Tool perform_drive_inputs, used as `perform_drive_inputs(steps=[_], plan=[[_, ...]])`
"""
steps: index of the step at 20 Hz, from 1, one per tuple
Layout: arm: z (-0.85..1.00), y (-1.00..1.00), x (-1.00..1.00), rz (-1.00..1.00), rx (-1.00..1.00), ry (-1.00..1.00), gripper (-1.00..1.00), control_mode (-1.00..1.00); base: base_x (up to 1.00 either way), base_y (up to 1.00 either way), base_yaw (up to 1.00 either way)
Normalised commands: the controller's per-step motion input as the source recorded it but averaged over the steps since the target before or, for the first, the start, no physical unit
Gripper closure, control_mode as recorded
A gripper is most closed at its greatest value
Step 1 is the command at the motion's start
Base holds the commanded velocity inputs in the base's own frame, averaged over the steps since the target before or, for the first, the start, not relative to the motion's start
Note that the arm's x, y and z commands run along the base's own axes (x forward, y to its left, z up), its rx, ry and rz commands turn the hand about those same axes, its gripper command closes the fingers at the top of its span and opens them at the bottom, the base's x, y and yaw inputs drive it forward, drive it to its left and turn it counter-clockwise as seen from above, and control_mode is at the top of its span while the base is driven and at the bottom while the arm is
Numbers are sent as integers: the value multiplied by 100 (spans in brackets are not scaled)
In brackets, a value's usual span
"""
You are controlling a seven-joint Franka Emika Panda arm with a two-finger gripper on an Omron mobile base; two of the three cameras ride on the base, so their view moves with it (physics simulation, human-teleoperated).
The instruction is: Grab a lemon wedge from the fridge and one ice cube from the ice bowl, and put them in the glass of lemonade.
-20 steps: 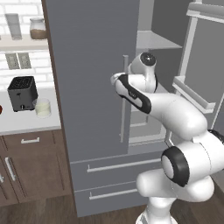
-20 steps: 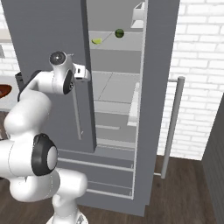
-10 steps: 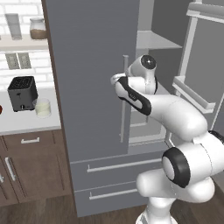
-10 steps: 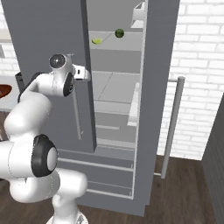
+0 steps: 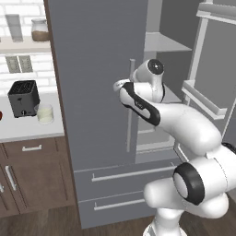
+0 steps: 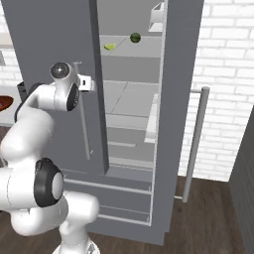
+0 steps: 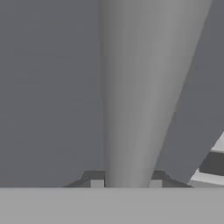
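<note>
The grey fridge (image 5: 92, 69) has its right door swung wide and its left door slightly ajar. My gripper (image 7: 126, 183) is shut on the left door's vertical bar handle (image 7: 131, 87), which runs up between the fingertips; from the right base, the gripper (image 6: 87, 83) sits near the handle's top. The lemon wedge (image 6: 109, 46) lies on an upper inner shelf. On the counter to the left, the glass of lemonade (image 5: 44, 113) stands beside the toaster. A sliver of the ice bowl (image 6: 5, 102) shows at the frame's edge.
A dark green round fruit (image 6: 135, 37) sits on the shelf right of the wedge. The black toaster (image 5: 24, 97) stands on the white counter over brown cabinets (image 5: 32, 170). The open right door (image 6: 181, 99) with its long handle juts out on the right.
The left door has swung out a little with the handle in my gripper. The arm has shifted only slightly.
</note>
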Motion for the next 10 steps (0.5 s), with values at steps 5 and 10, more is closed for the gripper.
perform_drive_inputs(steps=[5, 10], plan=[[38, 77, -87, 14, 0, 0, 100, -100, 0, 0, 0], [41, 77, -100, 17, 0, 0, 100, -100, 0, 0, 0]])
